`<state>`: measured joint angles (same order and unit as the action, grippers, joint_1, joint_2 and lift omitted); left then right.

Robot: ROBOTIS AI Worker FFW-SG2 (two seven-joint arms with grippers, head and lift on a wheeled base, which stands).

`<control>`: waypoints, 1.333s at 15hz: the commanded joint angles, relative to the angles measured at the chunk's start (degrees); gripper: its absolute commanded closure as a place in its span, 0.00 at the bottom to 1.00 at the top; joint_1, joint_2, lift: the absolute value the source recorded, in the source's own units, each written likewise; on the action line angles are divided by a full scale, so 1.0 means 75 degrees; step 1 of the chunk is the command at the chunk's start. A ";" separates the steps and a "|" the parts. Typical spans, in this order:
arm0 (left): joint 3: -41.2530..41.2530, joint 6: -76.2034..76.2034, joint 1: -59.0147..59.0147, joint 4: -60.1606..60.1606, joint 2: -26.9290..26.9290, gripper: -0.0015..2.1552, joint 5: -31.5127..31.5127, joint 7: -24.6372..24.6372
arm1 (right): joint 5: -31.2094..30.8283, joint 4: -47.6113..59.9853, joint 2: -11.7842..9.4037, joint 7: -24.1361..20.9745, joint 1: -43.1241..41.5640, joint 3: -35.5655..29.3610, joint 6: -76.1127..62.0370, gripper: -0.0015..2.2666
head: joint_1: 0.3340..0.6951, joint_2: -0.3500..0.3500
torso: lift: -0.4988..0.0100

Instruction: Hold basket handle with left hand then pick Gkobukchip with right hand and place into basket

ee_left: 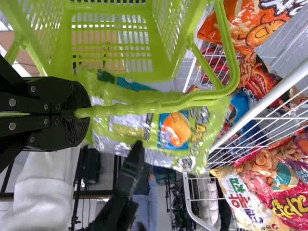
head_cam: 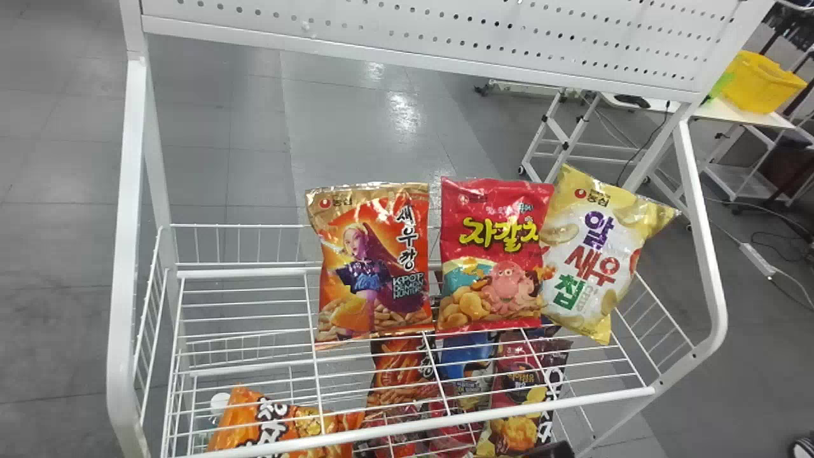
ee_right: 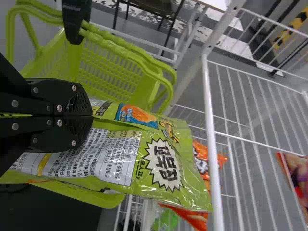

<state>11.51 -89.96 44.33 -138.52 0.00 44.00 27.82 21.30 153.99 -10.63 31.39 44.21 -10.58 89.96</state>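
1. Green Gkobukchip bag [ee_right: 163,163] is clamped in the right gripper [ee_right: 91,115], near the basket's [ee_right: 108,67] rim; whether it's over the opening, I can't tell.
2. Left gripper [ee_left: 84,113] clamped on the handle [ee_left: 144,109].
3. Risk: early release drops the bag outside; its broad end could snag the handle, tilting the basket.

Over on the white wire rack [head_cam: 126,191], an orange shrimp-snack bag [head_cam: 375,267] stands mid-frame, a red bag [head_cam: 489,248] just beside it and a tilted yellow-and-white one [head_cam: 591,254] to the right, with more snack bags [head_cam: 521,394] lower down and a yellow bin [head_cam: 760,86] on a table [head_cam: 674,108] at upper right.
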 commanded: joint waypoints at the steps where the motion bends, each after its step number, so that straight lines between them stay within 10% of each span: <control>1: -0.0012 -0.0009 -0.0005 -0.0011 0.0020 0.80 0.0004 -0.0006 | -0.0473 -0.0410 -0.0153 -0.0084 0.0000 0.0872 0.0016 0.98 | 1.00 0.00 | 0.92; 7: 0.0035 -0.0009 -0.0017 0.0001 0.0020 0.80 0.0004 0.0040 | -0.1516 -0.2145 -0.0235 -0.0307 -0.0644 0.2794 -0.1406 0.98 | 1.00 0.00 | 0.92; 14: 0.0117 -0.0009 -0.0251 0.0083 -0.0012 0.80 0.0039 0.0052 | -0.1833 -0.3539 -0.0153 -0.0365 -0.1359 0.3380 -0.2016 0.93 | 1.00 0.38 | 0.92; 15: 0.0117 -0.0009 -0.0274 0.0106 -0.0012 0.80 0.0039 0.0029 | -0.1844 -0.3563 -0.0153 -0.0365 -0.1383 0.3415 -0.2039 0.81 | 1.00 0.41 | 0.92; 17: 0.0105 -0.0009 -0.0333 0.0118 0.0000 0.80 0.0039 -0.0018 | -0.1997 -0.3328 -0.0176 -0.0389 -0.1324 0.3356 -0.2109 0.08 | 1.00 0.45 | 0.92; 20: 0.0105 -0.0009 -0.0357 0.0141 0.0012 0.80 0.0039 -0.0042 | -0.2559 -0.2344 -0.0223 -0.0447 -0.1101 0.3016 -0.1570 0.01 | 1.00 0.41 | 0.92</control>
<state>12.30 -89.96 41.76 -137.51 0.00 44.30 27.57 3.58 132.87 -12.12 28.07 35.33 13.58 75.59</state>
